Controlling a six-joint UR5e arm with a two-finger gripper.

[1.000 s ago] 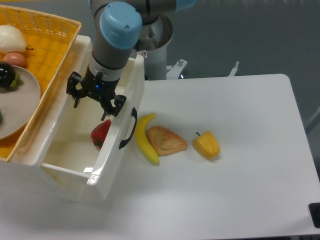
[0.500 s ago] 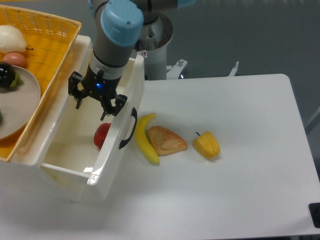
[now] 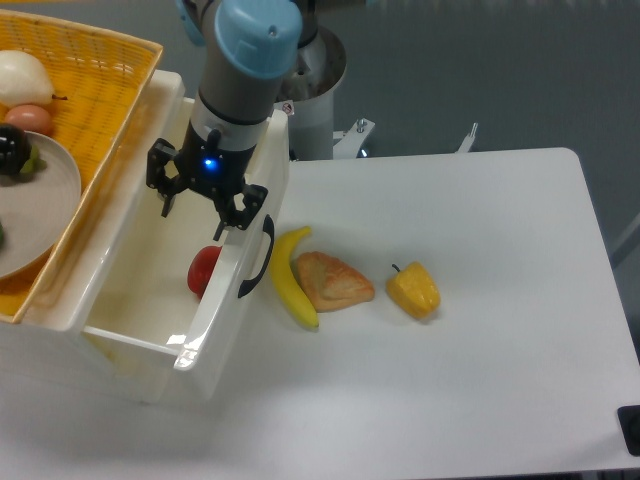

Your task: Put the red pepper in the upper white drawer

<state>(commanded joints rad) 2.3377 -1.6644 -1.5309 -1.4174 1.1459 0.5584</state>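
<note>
- The red pepper (image 3: pixel 204 269) is seen lying inside the white drawer (image 3: pixel 130 300), close to its front wall.
- The gripper (image 3: pixel 205 207) is held above the drawer, with its jaws spread apart and nothing between them.
- The pepper is found below the jaws, a little toward the front, not touched by them.
- A banana (image 3: pixel 290 277), a pastry (image 3: pixel 331 281) and a yellow pepper (image 3: pixel 414 290) are laid on the bench (image 3: pixel 480 330).

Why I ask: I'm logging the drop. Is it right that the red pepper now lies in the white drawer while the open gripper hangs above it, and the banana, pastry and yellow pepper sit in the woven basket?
Not quite. The camera view shows the banana, pastry and yellow pepper on the table, not in the woven basket. The rest holds: the red pepper lies in the white drawer, with the open gripper above.
</note>
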